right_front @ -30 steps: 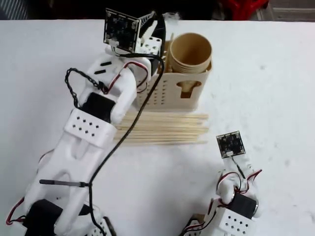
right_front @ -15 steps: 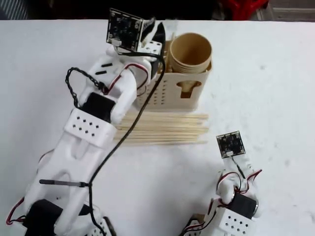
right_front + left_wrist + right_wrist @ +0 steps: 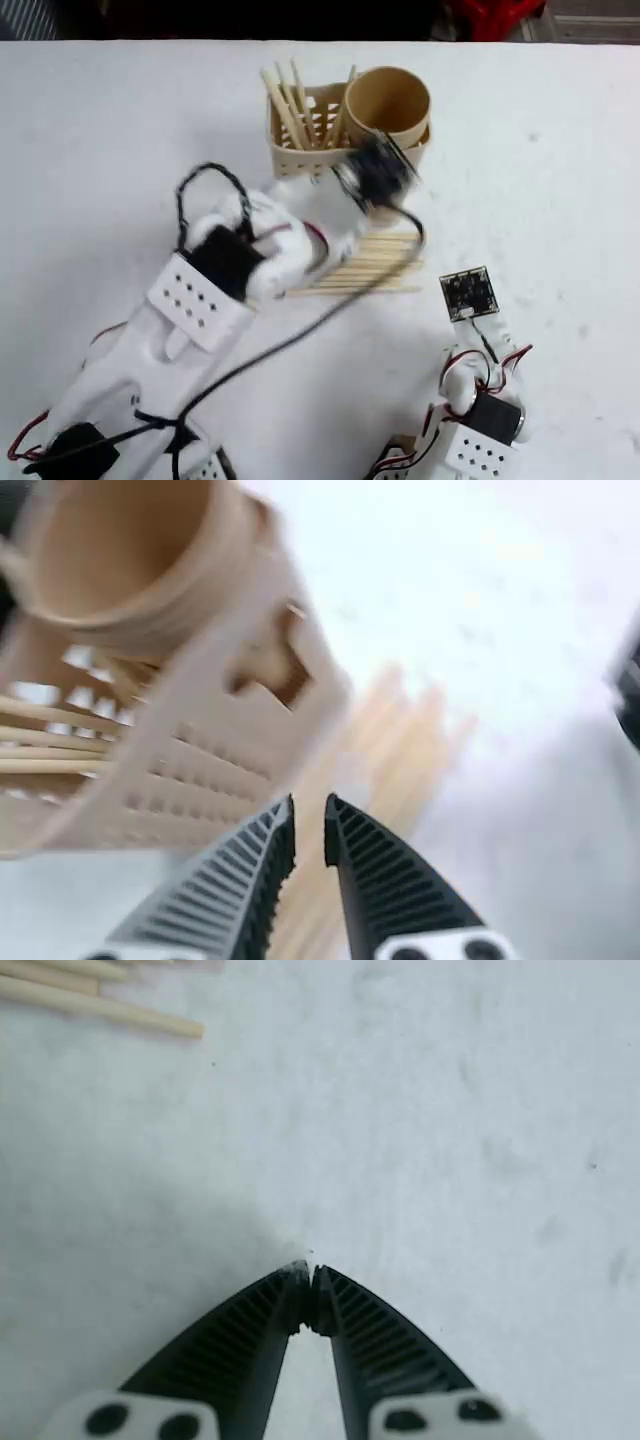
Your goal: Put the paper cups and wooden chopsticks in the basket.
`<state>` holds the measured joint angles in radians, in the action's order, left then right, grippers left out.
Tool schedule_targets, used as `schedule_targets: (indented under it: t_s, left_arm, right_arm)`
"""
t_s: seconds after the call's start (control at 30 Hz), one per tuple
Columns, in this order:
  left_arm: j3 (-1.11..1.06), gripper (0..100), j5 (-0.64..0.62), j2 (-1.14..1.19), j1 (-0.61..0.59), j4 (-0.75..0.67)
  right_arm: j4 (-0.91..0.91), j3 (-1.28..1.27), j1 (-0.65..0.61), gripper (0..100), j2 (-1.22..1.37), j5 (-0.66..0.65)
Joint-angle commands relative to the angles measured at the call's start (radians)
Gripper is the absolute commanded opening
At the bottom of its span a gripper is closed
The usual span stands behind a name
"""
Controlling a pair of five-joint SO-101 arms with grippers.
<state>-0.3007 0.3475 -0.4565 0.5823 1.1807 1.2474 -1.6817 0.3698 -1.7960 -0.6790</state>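
Note:
The cream slotted basket (image 3: pixel 296 160) stands at the table's far middle. Stacked paper cups (image 3: pixel 387 98) fill its right side, and several wooden chopsticks (image 3: pixel 292 108) lean in its left compartment. More chopsticks (image 3: pixel 378 266) lie in a pile on the table just in front of the basket. My left gripper (image 3: pixel 308 812) hangs over that pile (image 3: pixel 392 742), close to the basket's front wall (image 3: pixel 200 770), its fingers a narrow gap apart with nothing between them. My right gripper (image 3: pixel 308 1276) is shut and empty over bare table, with chopstick ends (image 3: pixel 110 1012) farther off.
The left arm (image 3: pixel 200 300) stretches diagonally from the near left corner toward the basket. The right arm (image 3: pixel 470 400) sits at the near right. White table surface lies open on the far left and the right.
The left arm has pulled back from above the basket's far left side and swung right, over the pile in front. Chopsticks now show standing in the basket. The right arm has not moved.

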Motion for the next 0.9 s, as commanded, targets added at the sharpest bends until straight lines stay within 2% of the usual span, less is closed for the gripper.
schedule_targets:
  t_s: [0.0,0.1,0.17,0.23,0.3,0.63,0.87]
  left_arm:
    - [-0.106,8,0.06,-0.024,0.045,0.014]
    - [-0.273,8,0.072,0.038,0.004,-0.17]
    - [-0.387,8,0.12,0.117,-0.012,-0.336]
    - [-0.448,8,0.186,0.209,-0.018,-0.439]
    - [-0.442,8,0.222,0.288,-0.016,-0.445]
    - [-0.307,8,0.227,0.532,-0.028,-0.442]
    - [-0.203,8,0.227,0.599,-0.028,-0.319]
  right_arm:
    - [-0.008,-0.008,0.007,1.8,-0.005,-0.006]
    - [-0.008,-0.008,0.007,1.8,-0.005,-0.006]
    - [-0.008,-0.008,0.007,1.8,-0.005,-0.006]
    - [-0.008,-0.008,0.007,1.8,-0.005,-0.006]
    - [-0.008,-0.008,0.007,1.8,-0.005,-0.006]
    - [-0.008,-0.008,0.007,1.8,-0.005,-0.006]
    - [-0.008,-0.008,0.007,1.8,-0.005,-0.006]
